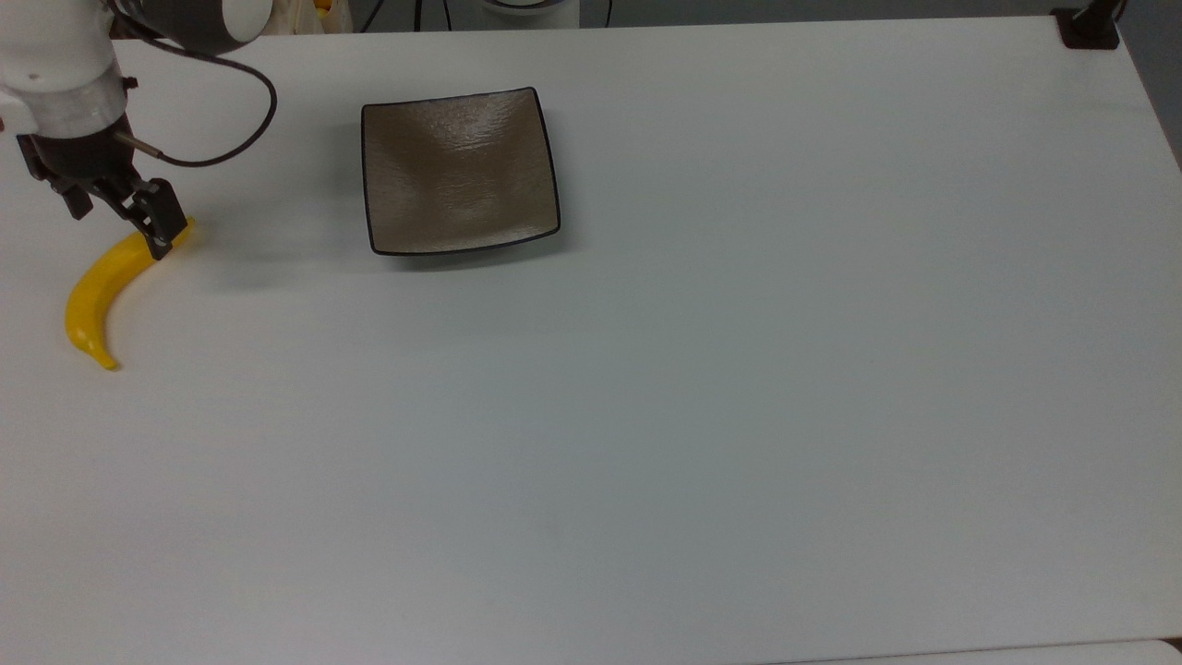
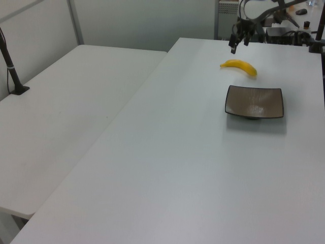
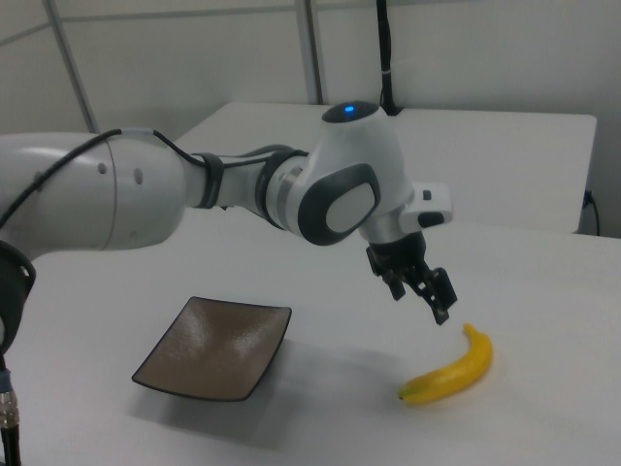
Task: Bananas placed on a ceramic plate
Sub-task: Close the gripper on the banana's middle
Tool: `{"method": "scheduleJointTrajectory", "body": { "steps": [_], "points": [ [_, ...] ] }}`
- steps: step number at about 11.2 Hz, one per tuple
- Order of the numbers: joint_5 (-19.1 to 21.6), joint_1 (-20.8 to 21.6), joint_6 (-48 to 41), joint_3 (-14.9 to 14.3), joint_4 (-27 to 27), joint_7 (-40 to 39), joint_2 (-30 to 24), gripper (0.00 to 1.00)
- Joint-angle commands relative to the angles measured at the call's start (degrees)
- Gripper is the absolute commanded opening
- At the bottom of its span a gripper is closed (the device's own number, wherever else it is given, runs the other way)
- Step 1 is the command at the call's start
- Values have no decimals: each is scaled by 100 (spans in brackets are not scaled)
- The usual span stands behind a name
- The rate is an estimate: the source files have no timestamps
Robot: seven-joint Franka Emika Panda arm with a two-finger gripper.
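Note:
The bananas are a single yellow banana (image 1: 92, 286) lying flat on the white table near the top view's left edge, also seen in the left view (image 2: 239, 66) and the right view (image 3: 448, 374). The ceramic plate (image 1: 460, 171) is square and brown with a black rim. It sits empty to the banana's right in the top view, and also appears in the left view (image 2: 254, 101) and the right view (image 3: 213, 348). My gripper (image 1: 118, 217) (image 2: 238, 44) (image 3: 419, 299) is open and hovers well above the table. Nothing is between its fingers.
A black clamp base (image 1: 1090, 28) stands at the table's far right corner in the top view. A second white table (image 2: 76, 101) adjoins on the left view's left, with a black post (image 2: 11, 66) on it. Cables and equipment (image 2: 277, 28) crowd the area behind the arm.

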Motion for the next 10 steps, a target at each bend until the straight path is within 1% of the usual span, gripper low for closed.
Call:
{"method": "scheduleJointTrajectory", "body": {
  "steps": [1, 3, 6, 8, 10],
  "points": [
    [-159, -163, 54, 24, 108, -70, 280, 100],
    [-167, -278, 62, 16, 108, -148, 403, 100],
    [-167, -331, 80, -2, 117, -193, 658, 100],
    [-176, -340, 779, -11, 65, -167, 782, 100],
    [-176, -375, 915, -28, 64, -167, 914, 100]
  ]
}}
